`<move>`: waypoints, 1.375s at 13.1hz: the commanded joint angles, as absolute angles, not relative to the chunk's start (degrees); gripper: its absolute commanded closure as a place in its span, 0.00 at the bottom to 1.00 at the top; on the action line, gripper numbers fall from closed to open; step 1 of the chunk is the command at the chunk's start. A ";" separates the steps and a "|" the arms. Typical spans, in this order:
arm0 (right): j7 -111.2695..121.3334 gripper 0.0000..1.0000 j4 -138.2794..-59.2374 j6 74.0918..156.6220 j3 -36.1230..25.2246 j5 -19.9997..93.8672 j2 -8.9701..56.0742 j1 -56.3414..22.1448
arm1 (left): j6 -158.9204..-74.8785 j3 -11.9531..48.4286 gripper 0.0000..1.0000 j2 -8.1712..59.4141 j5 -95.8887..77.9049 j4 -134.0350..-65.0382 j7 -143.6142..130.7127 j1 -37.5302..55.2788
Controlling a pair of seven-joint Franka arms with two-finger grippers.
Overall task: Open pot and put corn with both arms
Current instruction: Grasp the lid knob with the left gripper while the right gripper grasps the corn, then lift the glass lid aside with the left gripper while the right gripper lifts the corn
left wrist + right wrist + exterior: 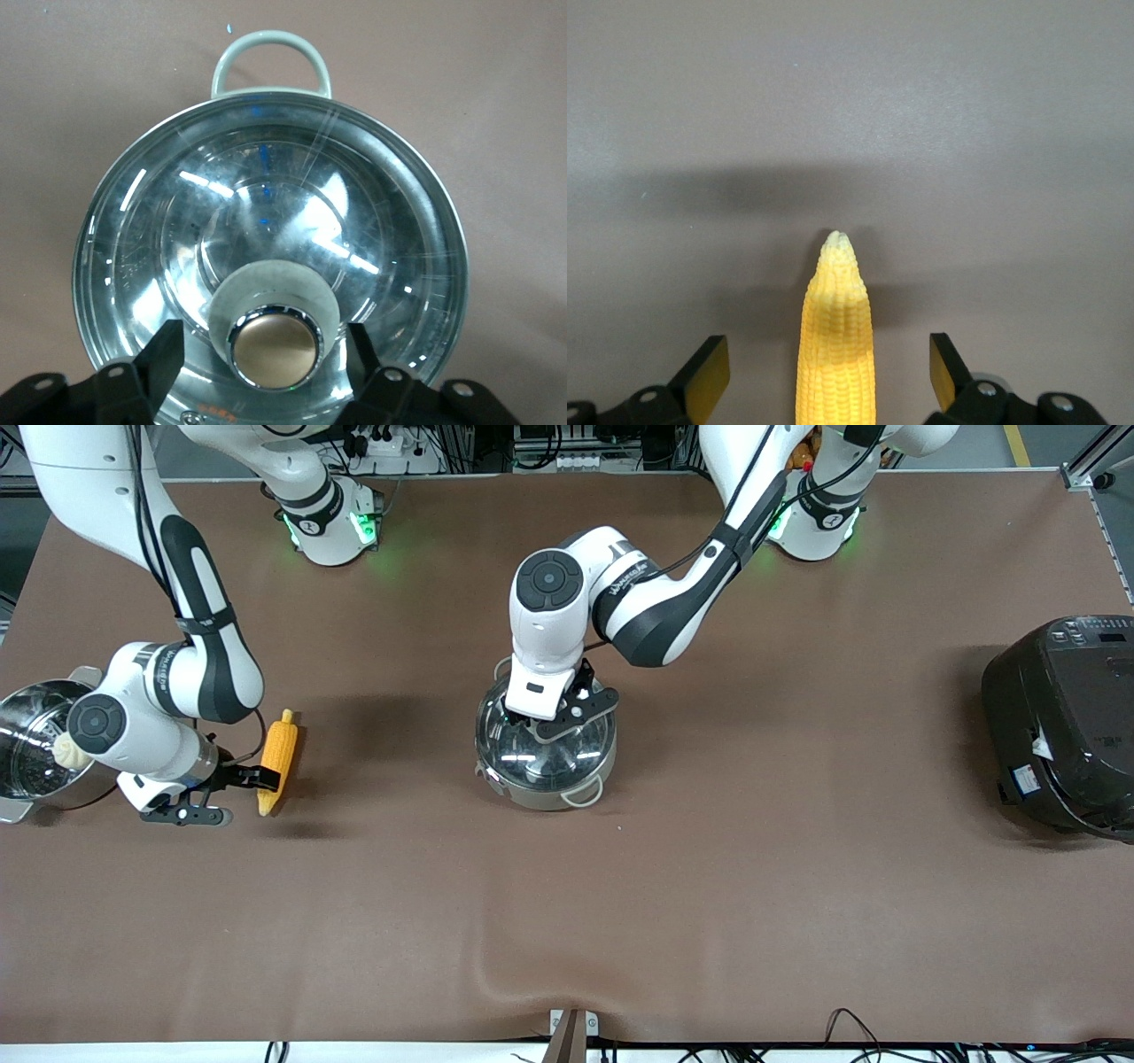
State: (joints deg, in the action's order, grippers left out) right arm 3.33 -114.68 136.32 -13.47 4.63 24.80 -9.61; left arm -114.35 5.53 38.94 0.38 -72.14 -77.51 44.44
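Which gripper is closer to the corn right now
Right. The right gripper is open with a finger on each side of the corn, not touching it. The left gripper is at the pot, open around the lid knob.

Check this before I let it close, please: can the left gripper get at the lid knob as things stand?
Probably yes: the left gripper is open with a finger on each side of the lid knob, nothing between them.

The pot (266,257) sat on the brown table (496,106), closed by its clear glass lid (275,204). One pale loop handle (270,57) stuck out from the rim. The left tool (266,354) was spread open, with one black finger (164,354) on each side of the lid's tan, chrome-ringed knob (275,345), neither finger touching it.
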 commanded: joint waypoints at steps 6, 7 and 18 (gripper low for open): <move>4.83 0.00 -118.83 140.71 -12.57 5.89 27.42 -8.53 | -114.52 4.57 0.34 40.96 1.41 -71.10 -78.66 45.79; 4.83 0.00 -119.09 140.71 -12.39 5.89 27.51 -8.44 | -114.52 4.66 0.40 40.96 1.41 -71.10 -78.49 45.70; 4.75 1.00 -119.45 139.83 -9.85 5.98 27.42 -6.86 | -102.58 4.66 1.00 30.78 1.66 -71.10 -76.74 42.98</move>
